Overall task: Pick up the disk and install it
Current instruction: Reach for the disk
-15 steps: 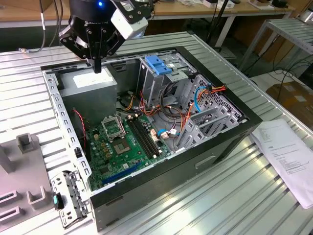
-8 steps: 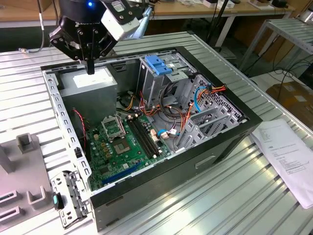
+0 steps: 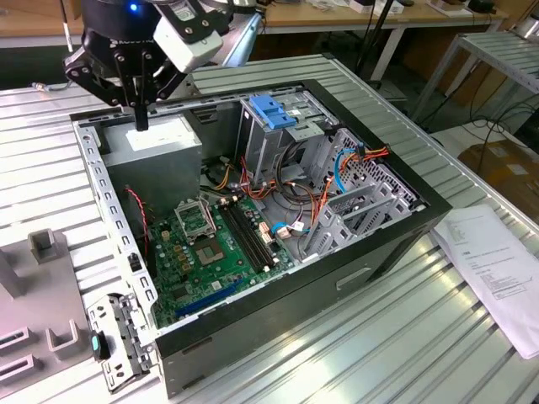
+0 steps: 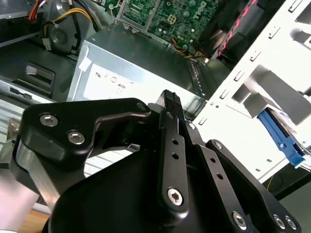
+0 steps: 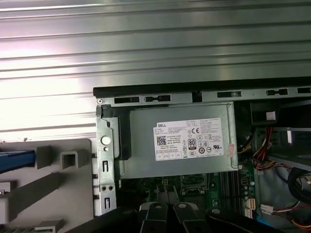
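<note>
The gripper (image 3: 141,122), closed on nothing above the power supply (image 3: 156,147) inside the computer case (image 3: 278,324), would do best to spread wide and line up squarely with the disk (image 5: 14,161), whose blue edge lies on the grey holder (image 5: 73,194) beside the case.

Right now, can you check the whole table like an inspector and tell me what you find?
Surface: ribbed metal table, with an open computer case lying on it.
Job's things: the disk shows as a blue rail at the grey fixture beside the case, not yet picked up; the drive cage stands inside the case.
Clutter: paper sheet; loose metal bracket.
Grippers: gripper hangs over the power supply, fingers shut, holding nothing.
Cables: orange, red and blue wires bundled inside the case.
Surroundings: wooden benches and a metal rack behind.
</note>
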Robot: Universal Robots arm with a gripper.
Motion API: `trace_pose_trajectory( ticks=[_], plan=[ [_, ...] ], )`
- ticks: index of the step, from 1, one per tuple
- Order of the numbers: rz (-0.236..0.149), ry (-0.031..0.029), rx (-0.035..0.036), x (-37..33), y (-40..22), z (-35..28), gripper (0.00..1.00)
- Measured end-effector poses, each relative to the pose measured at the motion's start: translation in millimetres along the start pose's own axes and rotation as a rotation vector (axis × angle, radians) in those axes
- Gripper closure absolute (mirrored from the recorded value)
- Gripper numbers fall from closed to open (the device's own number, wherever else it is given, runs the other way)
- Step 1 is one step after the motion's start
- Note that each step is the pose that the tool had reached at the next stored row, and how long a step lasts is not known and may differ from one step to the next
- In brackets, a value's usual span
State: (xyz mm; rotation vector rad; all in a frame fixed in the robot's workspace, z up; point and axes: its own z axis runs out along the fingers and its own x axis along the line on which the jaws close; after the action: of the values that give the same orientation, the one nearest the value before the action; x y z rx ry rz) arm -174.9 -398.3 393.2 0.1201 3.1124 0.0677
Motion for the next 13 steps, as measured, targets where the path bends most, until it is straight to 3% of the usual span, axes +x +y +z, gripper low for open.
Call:
trace_pose_trajectory(
  ticks=[2, 7, 13],
  plan=[
    [0.001, 0.0000, 0.0001, 8.9, -0.1, -0.2, 0.89],
    [0.003, -0.0002, 0.0000, 22.9, 0.5, -0.4, 0.89],
    [0.004, -0.0002, -0.0004, 48.3, 0.5, -0.8, 0.89]
  ],
)
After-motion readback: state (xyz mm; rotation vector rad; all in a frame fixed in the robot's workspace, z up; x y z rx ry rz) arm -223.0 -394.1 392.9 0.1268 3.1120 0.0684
